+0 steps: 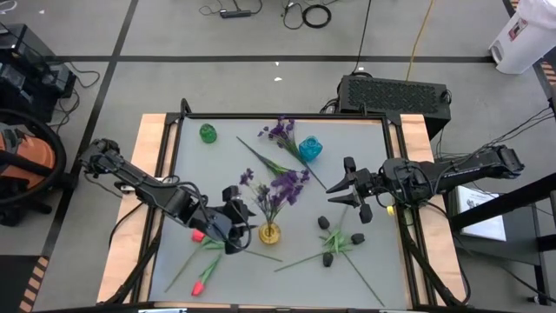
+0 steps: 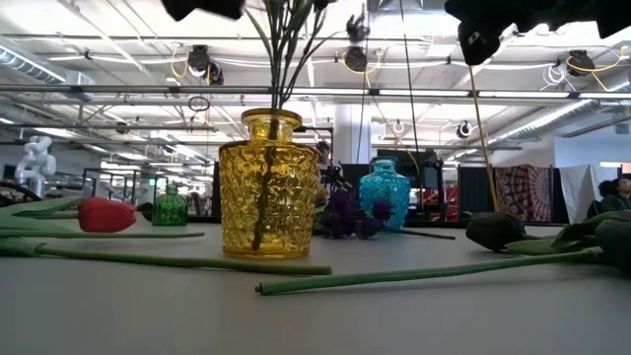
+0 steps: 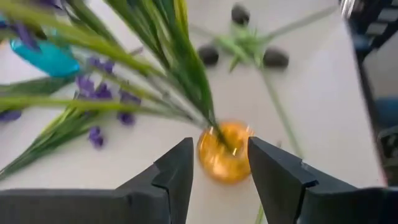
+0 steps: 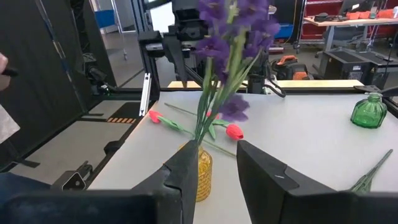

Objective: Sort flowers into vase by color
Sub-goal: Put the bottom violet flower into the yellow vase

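Observation:
A bushy purple spray (image 1: 280, 185) stands with its stems in the yellow vase (image 1: 269, 232); a second purple spray (image 1: 280, 132) lies flat by the blue vase (image 1: 310, 148). The green vase (image 1: 208, 133) stands far left. Three red tulips (image 1: 198, 235) (image 1: 198, 285) lie near left, and black-headed blooms (image 1: 328, 258) lie near right. My left gripper (image 1: 239, 219) hovers open just left of the yellow vase (image 3: 225, 152), with its fingers (image 3: 219, 146) pointing at it. My right gripper (image 1: 340, 191) hangs open to the right of the spray (image 4: 231, 37), holding nothing.
Long green stems (image 2: 296, 264) cross the table's near half around the yellow vase (image 2: 268, 187). A black box (image 1: 395, 94) sits beyond the far edge. Wooden rails (image 1: 139, 200) border the grey mat. Bare mat shows at the far middle and near the near edge.

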Action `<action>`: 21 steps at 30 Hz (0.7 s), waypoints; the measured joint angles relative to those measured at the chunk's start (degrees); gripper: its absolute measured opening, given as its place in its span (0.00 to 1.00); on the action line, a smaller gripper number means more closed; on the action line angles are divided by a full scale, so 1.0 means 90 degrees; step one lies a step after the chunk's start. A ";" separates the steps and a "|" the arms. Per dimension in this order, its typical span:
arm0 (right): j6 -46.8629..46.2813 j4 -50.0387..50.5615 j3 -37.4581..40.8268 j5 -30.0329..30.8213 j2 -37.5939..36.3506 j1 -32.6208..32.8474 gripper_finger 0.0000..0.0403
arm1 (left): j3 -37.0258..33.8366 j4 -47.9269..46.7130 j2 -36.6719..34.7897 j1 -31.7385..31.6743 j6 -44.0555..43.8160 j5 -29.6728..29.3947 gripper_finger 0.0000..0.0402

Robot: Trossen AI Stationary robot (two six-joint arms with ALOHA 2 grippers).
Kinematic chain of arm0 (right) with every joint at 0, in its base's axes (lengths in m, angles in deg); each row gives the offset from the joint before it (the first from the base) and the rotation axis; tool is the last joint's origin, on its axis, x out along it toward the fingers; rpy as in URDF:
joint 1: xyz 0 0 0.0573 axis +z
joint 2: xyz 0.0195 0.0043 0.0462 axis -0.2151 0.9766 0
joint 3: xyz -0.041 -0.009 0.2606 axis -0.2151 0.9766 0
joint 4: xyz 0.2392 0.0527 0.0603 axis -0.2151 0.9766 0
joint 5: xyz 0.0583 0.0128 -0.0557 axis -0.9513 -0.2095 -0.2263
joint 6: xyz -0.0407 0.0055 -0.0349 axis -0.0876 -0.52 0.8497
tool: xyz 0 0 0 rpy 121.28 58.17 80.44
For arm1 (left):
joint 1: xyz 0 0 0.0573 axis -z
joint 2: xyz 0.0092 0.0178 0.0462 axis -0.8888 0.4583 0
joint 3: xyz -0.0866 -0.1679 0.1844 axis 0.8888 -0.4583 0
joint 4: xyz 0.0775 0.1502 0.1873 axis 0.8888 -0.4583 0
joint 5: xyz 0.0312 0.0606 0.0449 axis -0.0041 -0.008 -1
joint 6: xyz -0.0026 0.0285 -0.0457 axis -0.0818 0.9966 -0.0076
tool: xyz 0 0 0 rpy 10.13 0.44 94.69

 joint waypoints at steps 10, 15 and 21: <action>0.0000 0.0115 0.0000 0.0000 0.0000 0.0000 0.25 | 0.0000 -0.1916 -0.0125 0.0197 0.0481 -0.0044 0.40; 0.0000 0.0116 0.0000 0.0000 0.0015 0.0000 0.25 | 0.0000 -0.2077 -0.0678 0.0204 0.0494 -0.0557 0.40; 0.0006 0.0141 0.0000 0.0000 0.0073 0.0002 0.25 | 0.0000 -0.2226 -0.1677 0.0139 0.0987 -0.1477 0.40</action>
